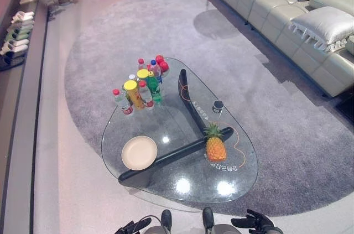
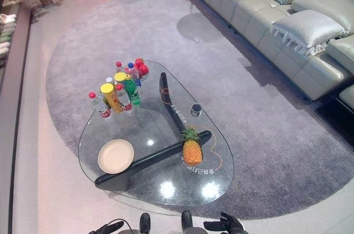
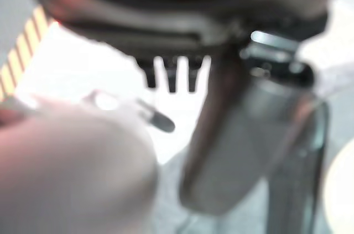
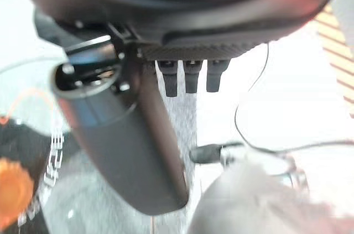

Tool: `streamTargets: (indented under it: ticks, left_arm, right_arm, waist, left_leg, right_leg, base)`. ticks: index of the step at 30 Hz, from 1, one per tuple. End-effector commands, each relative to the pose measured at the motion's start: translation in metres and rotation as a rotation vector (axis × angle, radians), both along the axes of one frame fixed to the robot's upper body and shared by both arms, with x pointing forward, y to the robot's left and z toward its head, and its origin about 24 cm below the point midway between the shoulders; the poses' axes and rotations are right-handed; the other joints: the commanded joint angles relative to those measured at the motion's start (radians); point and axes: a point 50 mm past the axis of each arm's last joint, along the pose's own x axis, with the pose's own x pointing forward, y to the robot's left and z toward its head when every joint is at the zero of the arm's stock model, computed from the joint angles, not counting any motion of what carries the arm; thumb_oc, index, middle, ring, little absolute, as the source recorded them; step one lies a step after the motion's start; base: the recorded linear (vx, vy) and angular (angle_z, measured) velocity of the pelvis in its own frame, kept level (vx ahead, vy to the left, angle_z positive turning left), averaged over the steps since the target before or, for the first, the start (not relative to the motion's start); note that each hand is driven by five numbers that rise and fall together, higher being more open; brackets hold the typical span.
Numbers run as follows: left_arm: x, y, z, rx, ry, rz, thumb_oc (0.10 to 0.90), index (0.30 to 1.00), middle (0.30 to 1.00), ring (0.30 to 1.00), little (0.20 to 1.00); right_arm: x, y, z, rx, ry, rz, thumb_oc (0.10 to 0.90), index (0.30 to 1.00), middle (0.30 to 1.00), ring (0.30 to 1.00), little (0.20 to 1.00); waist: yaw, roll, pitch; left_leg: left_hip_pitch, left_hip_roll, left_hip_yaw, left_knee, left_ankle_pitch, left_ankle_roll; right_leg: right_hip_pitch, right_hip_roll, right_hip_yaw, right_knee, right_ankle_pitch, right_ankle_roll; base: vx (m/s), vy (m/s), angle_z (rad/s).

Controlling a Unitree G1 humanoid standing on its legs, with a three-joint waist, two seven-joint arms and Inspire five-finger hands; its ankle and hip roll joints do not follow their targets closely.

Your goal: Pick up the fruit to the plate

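Two dark hands hang low at the near edge of the scene, short of the glass tabletop point(image 1: 166, 112), and neither touches anything on it. Farthest to the left, the left hand point(image 1: 133, 226) sits by the bottom edge with its fingers loosely extended and nothing in them; its own wrist view shows the fingers point(image 3: 171, 76) straight and the thumb standing out beside them. On the tabletop's left part, a cream plate point(image 1: 139, 152) lies bare. Behind it, at the far end, stands a cluster of bottles point(image 1: 142, 87) with red, yellow and white caps. Further right, the pineapple point(image 1: 215, 144) stands upright on the glass near the right-hand edge, well apart from the plate, with the table's dark base showing between them. A small dark cup point(image 1: 218, 105) stands beyond the pineapple. An orange cord point(image 1: 240, 148) curves along the glass just beside the fruit. Furthest right, the right hand point(image 1: 255, 222) also holds nothing, its fingers point(image 4: 191, 76) straight and relaxed, thumb spread.
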Motion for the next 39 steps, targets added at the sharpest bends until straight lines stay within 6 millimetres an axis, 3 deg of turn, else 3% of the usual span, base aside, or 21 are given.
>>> streamTargets:
  ticks: [1, 6, 9, 10, 15, 17, 24, 34, 39]
  left_arm:
    - [0.014, 0.014, 0.006, 0.052, -0.003, 0.025, 0.800, 0.900, 0.900, 0.900, 0.900]
    - [0.024, 0.017, 0.010, 0.073, -0.033, 0.029, 0.800, 0.900, 0.900, 0.900, 0.900]
    - [0.033, 0.017, 0.013, 0.092, -0.066, 0.032, 0.800, 0.900, 0.900, 0.900, 0.900]
    - [0.033, 0.017, 0.013, 0.092, -0.066, 0.032, 0.800, 0.900, 0.900, 0.900, 0.900]
    - [0.044, 0.017, 0.018, 0.121, -0.108, 0.035, 0.800, 0.900, 0.900, 0.900, 0.900]
    - [0.047, 0.015, 0.019, 0.120, -0.117, 0.033, 0.800, 0.900, 0.900, 0.900, 0.900]
    - [0.024, 0.019, 0.014, 0.141, -0.188, -0.005, 0.800, 0.900, 0.900, 0.900, 0.900]
    - [0.041, 0.007, 0.018, 0.084, -0.248, -0.027, 0.800, 0.900, 0.900, 0.900, 0.900]
    - [0.049, 0.002, 0.020, 0.069, -0.267, -0.033, 0.800, 0.900, 0.900, 0.900, 0.900]
  right_arm:
    - [0.046, -0.019, 0.030, -0.116, -0.235, -0.047, 0.800, 0.900, 0.900, 0.900, 0.900]
    - [0.084, -0.015, 0.062, -0.182, -0.441, -0.050, 0.800, 0.900, 0.900, 0.900, 0.900]
    - [0.110, -0.012, 0.094, -0.228, -0.609, -0.039, 0.800, 0.900, 0.900, 0.900, 0.900]
    - [0.110, -0.012, 0.094, -0.228, -0.609, -0.039, 0.800, 0.900, 0.900, 0.900, 0.900]
    - [0.138, -0.009, 0.142, -0.276, -0.849, 0.007, 0.800, 0.900, 0.900, 0.900, 0.900]
    - [0.144, -0.007, 0.155, -0.279, -0.916, 0.021, 0.800, 0.900, 0.900, 0.900, 0.900]
    - [0.157, 0.009, 0.194, -0.282, -1.136, 0.063, 0.800, 0.900, 0.900, 0.900, 0.900]
    - [0.179, 0.029, 0.259, -0.286, -1.376, 0.081, 0.800, 0.900, 0.900, 0.900, 0.900]
    - [0.186, 0.037, 0.276, -0.266, -1.425, 0.040, 0.800, 0.900, 0.900, 0.900, 0.900]
  waist:
    - [0.013, -0.040, 0.025]
    - [0.017, -0.054, 0.061]
    - [0.023, -0.064, 0.093]
    - [0.023, -0.064, 0.092]
    - [0.029, -0.067, 0.133]
    - [0.030, -0.066, 0.143]
    - [0.052, -0.071, 0.204]
    - [0.062, -0.038, 0.259]
    - [0.067, -0.029, 0.277]
  left_leg:
    - [-0.079, -0.089, -0.026, 0.086, -0.079, 0.041]
    - [-0.124, -0.094, -0.040, 0.114, -0.079, 0.046]
    - [-0.163, -0.099, -0.055, 0.145, -0.081, 0.047]
    - [-0.164, -0.099, -0.055, 0.146, -0.081, 0.047]
    - [-0.219, -0.112, -0.072, 0.189, -0.087, 0.050]
    - [-0.241, -0.116, -0.074, 0.207, -0.090, 0.050]
    - [-0.323, -0.122, -0.085, 0.268, -0.095, 0.048]
    - [-0.405, -0.145, -0.092, 0.348, -0.101, 0.047]
    - [-0.434, -0.151, -0.090, 0.372, -0.100, 0.048]
  right_leg:
    - [-0.081, 0.023, 0.024, 0.050, 0.034, 0.015]
    - [-0.118, 0.031, 0.022, 0.077, 0.030, 0.012]
    - [-0.143, 0.033, 0.014, 0.094, 0.029, 0.011]
    - [-0.144, 0.033, 0.014, 0.094, 0.029, 0.011]
    - [-0.184, 0.031, -0.002, 0.124, 0.020, 0.008]
    - [-0.202, 0.029, -0.007, 0.137, 0.016, 0.007]
    - [-0.281, 0.023, -0.048, 0.206, 0.000, 0.003]
    - [-0.361, 0.014, -0.065, 0.273, -0.020, -0.015]
    - [-0.393, 0.013, -0.067, 0.297, -0.022, -0.017]
  base:
    - [-0.05, -0.044, -0.02]
    - [-0.04, -0.047, 0.02]
    - [-0.04, -0.046, 0.08]
    - [-0.03, -0.024, 0.08]
    - [-0.04, -0.005, 0.08]
    - [-0.06, 0.012, 0.12]
    - [-0.07, -0.010, 0.10]
    - [-0.03, 0.074, 0.05]
    - [-0.02, 0.061, 0.05]
